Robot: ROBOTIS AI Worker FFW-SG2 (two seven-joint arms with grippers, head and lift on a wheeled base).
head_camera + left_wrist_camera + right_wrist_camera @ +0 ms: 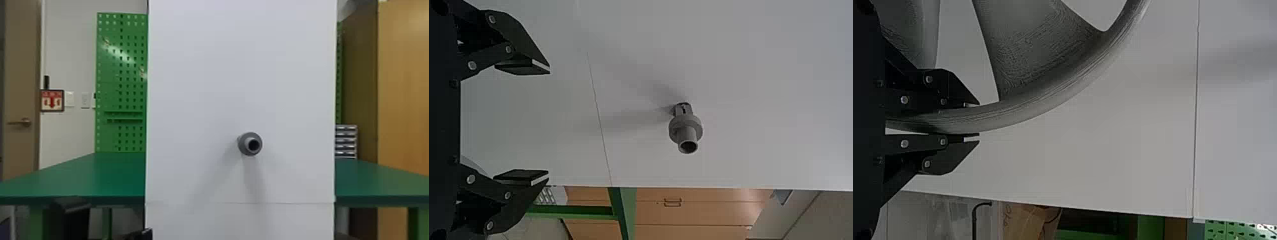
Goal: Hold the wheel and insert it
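Right fingers [953, 92] gripping wheel [1053, 95], head-view peg [245, 148]

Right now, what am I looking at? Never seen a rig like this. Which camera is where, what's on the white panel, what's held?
It's a two-armed robot, each arm ending in an end effector with two flat black fingers. One camera sits on its head, looking forward; the other two sit on the wrists, and their pictures are turned on their side.

Ahead is an upright white panel with a gray hollow peg sticking out of it. A green table shows on both sides of the panel, with a green pegboard behind on the left.

The right end effector holds a gray wheel by its rim, one finger on each side. The left end effector is open, holding nothing. The wheel isn't on the peg yet.
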